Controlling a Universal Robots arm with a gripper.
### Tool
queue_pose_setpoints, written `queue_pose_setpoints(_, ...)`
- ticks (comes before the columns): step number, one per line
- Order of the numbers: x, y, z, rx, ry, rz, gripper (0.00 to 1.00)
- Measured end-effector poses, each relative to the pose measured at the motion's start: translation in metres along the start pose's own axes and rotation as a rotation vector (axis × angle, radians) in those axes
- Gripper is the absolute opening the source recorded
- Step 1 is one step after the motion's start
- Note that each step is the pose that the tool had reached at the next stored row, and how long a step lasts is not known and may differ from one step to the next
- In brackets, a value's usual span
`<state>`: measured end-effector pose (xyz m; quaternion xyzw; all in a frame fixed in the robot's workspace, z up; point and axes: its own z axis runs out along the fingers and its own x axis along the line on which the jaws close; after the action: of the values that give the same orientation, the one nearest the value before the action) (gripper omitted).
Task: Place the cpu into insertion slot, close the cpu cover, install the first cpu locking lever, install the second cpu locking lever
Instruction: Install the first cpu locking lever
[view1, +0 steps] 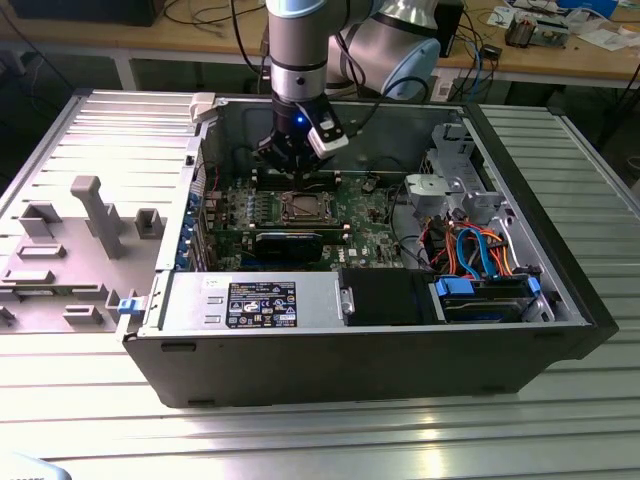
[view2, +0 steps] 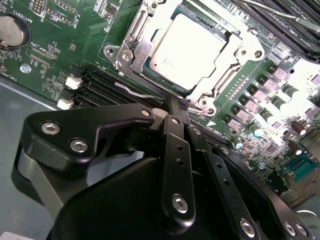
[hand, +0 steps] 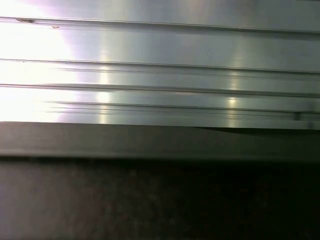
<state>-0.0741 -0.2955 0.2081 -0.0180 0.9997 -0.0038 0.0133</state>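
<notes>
In the second wrist view the cpu (view2: 187, 50) lies flat in the insertion slot (view2: 206, 105), silvery top up. The cpu cover (view2: 131, 47) is down over it and frames its top. A thin wire locking lever (view2: 137, 93) runs along the socket's edge, beside the memory slots. My gripper (view2: 178, 106) is shut, black fingers pressed together, tips at the socket's edge close to that lever's end; whether they touch it is unclear. In the exterior view the gripper (view1: 290, 162) hangs just above the far edge of the socket and cpu (view1: 300, 208) inside the open computer case.
Black memory slots (view2: 97, 85) lie beside the socket. A long black card (view1: 288, 243), the silver power supply box (view1: 250, 300) and a drive cage with orange and blue cables (view1: 480, 250) crowd the case. A grey fixture plate (view1: 70, 240) lies on the exterior view's left. Ribbed metal table (hand: 160, 75).
</notes>
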Motion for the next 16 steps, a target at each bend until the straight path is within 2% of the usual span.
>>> queue_pose_setpoints(16, 0.0000, 0.0001, 0.0042, -0.0001, -0.0001, 0.000, 0.11)
